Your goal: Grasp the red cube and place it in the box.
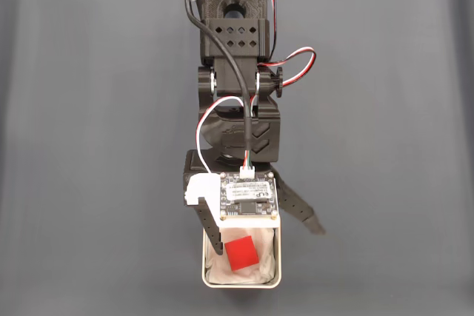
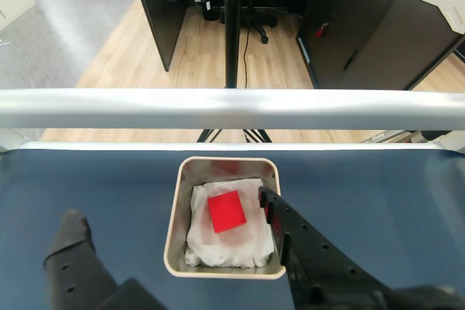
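Red cube (image 2: 226, 212) lies on white lining (image 2: 218, 248) inside box (image 2: 174, 215); gripper (image 2: 167, 208) spread wide above, holding nothing.

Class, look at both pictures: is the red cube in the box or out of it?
In. The red cube lies on the white lining inside the box, apart from the open fingers.

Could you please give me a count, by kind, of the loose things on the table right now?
Red cube: 1, lying on the white lining inside the box
Box: 1
Total: 2

The gripper is open, one finger over the box and one outside it.
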